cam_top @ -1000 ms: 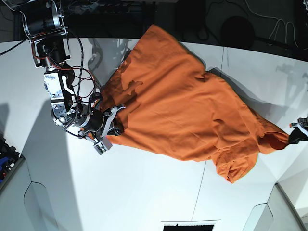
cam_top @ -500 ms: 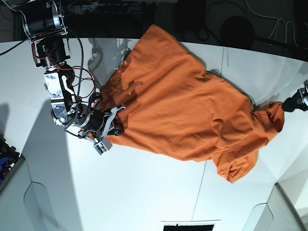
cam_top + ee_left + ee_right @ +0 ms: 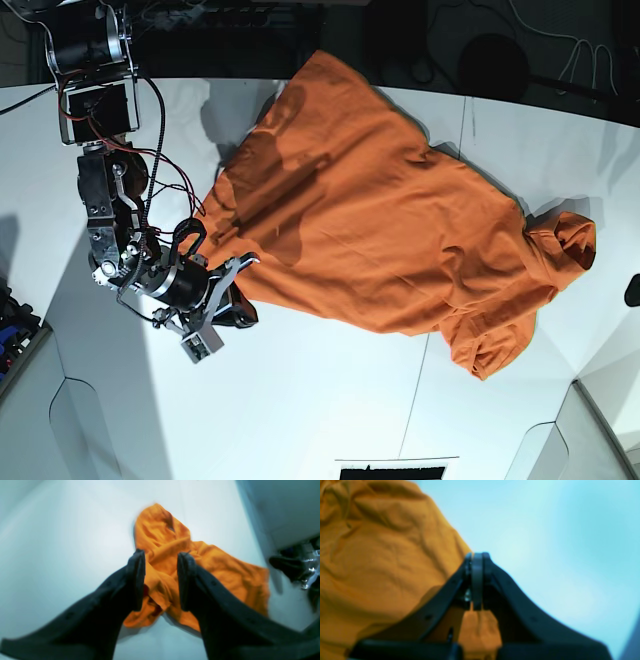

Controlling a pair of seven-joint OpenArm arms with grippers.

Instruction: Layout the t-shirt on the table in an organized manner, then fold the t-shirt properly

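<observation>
Orange t-shirt (image 3: 390, 220) lies crumpled on the table (image 3: 300, 400), long axis running left-right. My right gripper (image 3: 477, 585) hovers shut above its left hem; my left gripper (image 3: 160, 580) hangs spread, clear of the right sleeve.

t-shirt (image 3: 390, 220): spread crumpled across table (image 3: 300, 400) | right gripper (image 3: 232, 295): above its near-left edge | sleeve bunched at right

Both wrist views are soft. Beyond my left gripper (image 3: 161, 580) the t-shirt (image 3: 175, 562) still shows its folds, and dark hardware (image 3: 297, 567) off to its side is a blur. My right gripper (image 3: 477, 580) has its tips together; no cloth sits between them. Base view cuts off the left arm.
</observation>
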